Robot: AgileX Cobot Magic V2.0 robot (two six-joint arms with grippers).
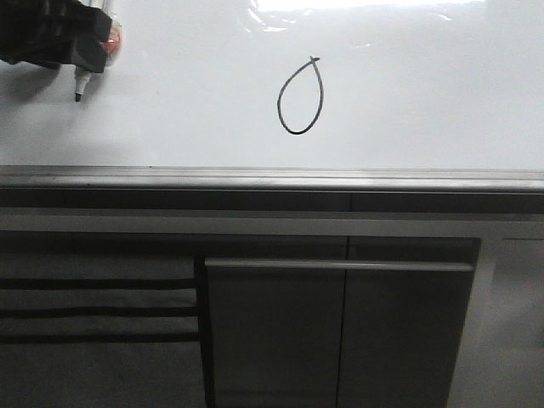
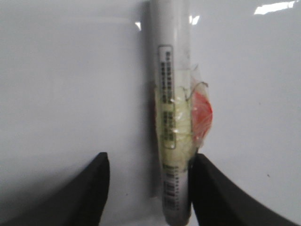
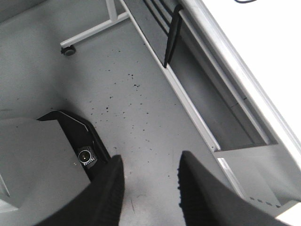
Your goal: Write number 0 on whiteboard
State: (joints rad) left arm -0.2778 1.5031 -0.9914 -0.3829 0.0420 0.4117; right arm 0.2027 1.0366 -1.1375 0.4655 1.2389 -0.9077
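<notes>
The number 0 (image 1: 300, 96), a thin black hand-drawn teardrop loop pointed at the top with a small crossed tail, sits on the whiteboard (image 1: 425, 93), slightly right of centre in the front view and above the board's lower edge. Loop is closed. The whiteboard is a large glossy white flat board with glare along the top; a grey metal rail (image 1: 272, 178) runs along its lower edge. Only a sliver of the stroke is visible at the edge of the right wrist view, too little to mark.

Well apart from the 0, upper left of the front view: the left gripper (image 1: 95, 47), black, open around a white marker pen (image 1: 82, 83) with black tip pointing down, tip at or just off the board, cannot tell which. In the left wrist view the pen barrel (image 2: 171, 117) runs between the fingers (image 2: 214, 193), wrapped in yellowish tape with a red patch (image 2: 202, 113); one finger is against the taped side, the other stands off with a gap.

Right gripper (image 3: 149, 188): black fingers parted, nothing between them, hanging over speckled grey floor (image 3: 136, 94) beside the board frame.

Below the rail: dark grey cabinet panels (image 1: 340, 331).
</notes>
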